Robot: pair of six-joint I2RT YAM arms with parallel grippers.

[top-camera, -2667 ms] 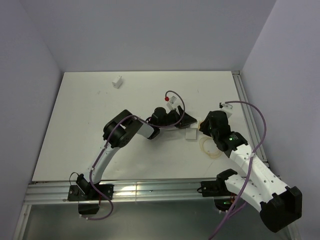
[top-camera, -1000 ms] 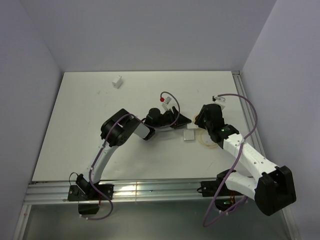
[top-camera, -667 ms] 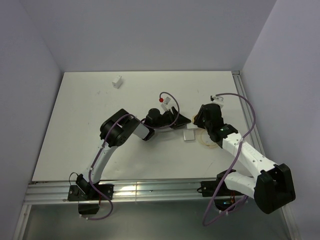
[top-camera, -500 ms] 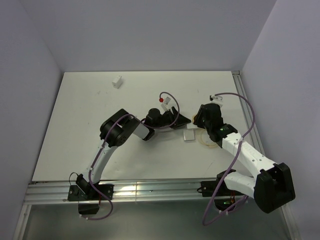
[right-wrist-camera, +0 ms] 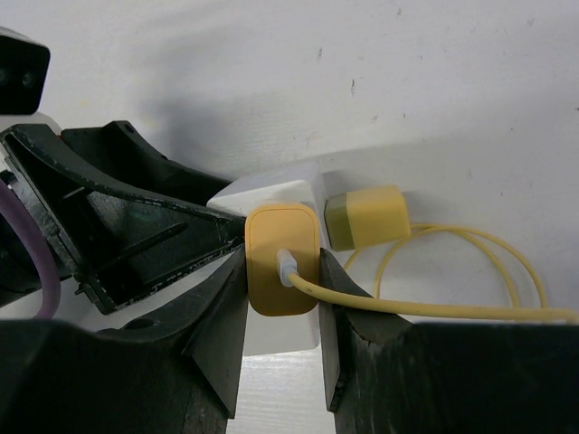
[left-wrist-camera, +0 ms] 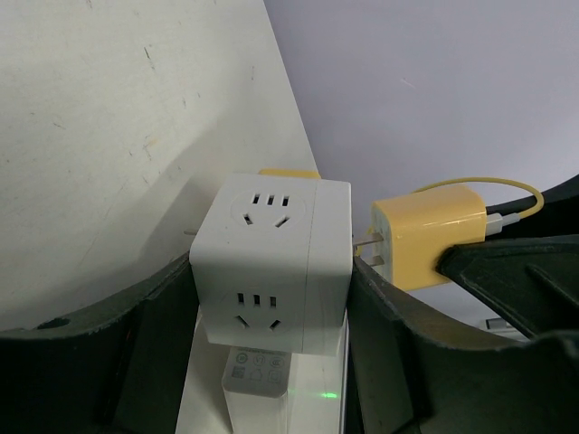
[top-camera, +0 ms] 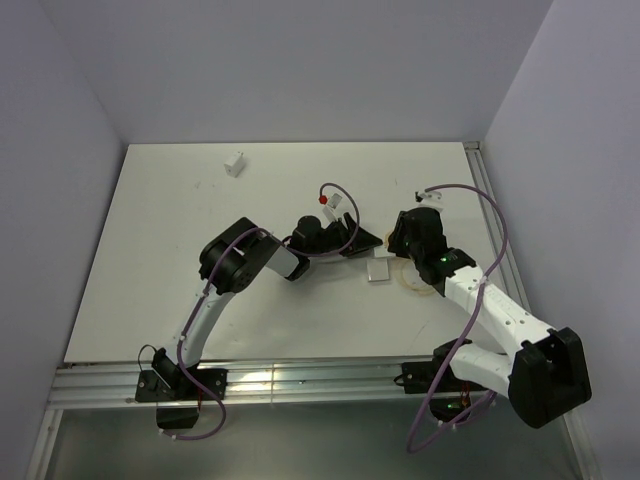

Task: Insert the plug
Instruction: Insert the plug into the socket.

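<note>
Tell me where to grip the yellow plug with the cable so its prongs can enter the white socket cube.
Grip the yellow plug across its two flat side faces, coming from the cable end, as the right gripper does. Its prongs stick out of the opposite face toward the white socket cube, so that front must stay clear.
</note>
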